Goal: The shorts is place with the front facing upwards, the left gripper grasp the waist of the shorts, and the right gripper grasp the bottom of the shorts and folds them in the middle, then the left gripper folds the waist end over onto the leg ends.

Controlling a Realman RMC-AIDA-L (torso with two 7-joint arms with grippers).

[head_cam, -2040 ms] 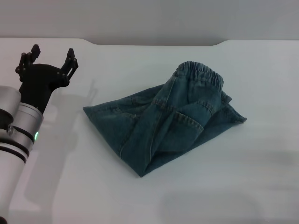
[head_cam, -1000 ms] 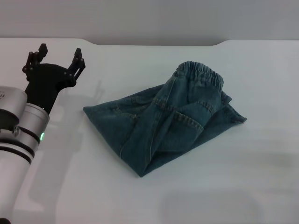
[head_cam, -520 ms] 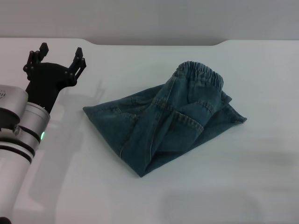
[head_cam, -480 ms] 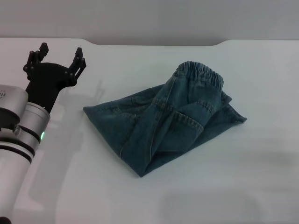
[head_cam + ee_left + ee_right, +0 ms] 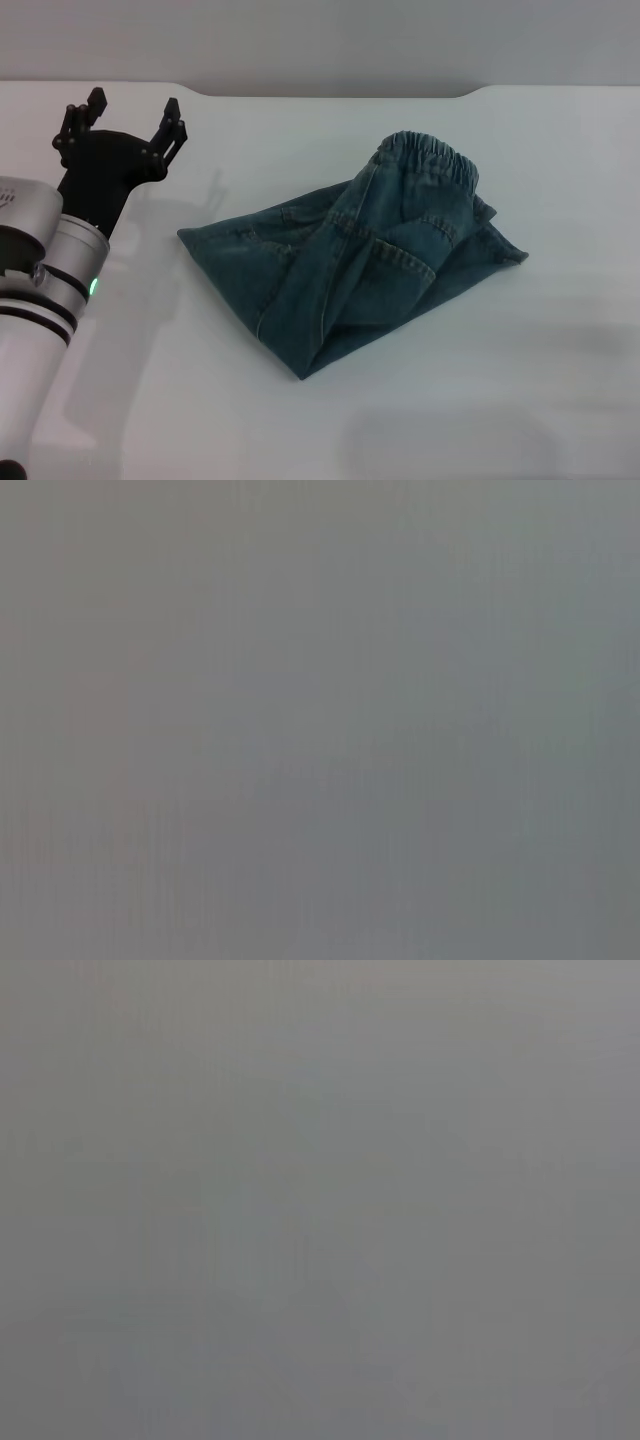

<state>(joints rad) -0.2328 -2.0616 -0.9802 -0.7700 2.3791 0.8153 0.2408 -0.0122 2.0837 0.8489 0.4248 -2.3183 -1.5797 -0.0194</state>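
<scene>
The blue denim shorts [image 5: 350,265] lie folded in a bundle on the white table, in the head view's middle. Their gathered elastic waist [image 5: 432,160] sits on top at the far right of the bundle. The leg ends are hidden under the folds. My left gripper [image 5: 127,112] hangs open at the far left, above the table and well clear of the shorts, with nothing between its black prongs. Its silver arm with the green light [image 5: 92,288] runs down to the lower left. The right gripper is out of view. Both wrist views show only flat grey.
The white table [image 5: 480,380] spreads around the shorts. Its far edge [image 5: 330,94] meets a grey wall behind.
My left gripper has drifted slightly right and up over the last two seconds, staying open. The shorts have not moved.
</scene>
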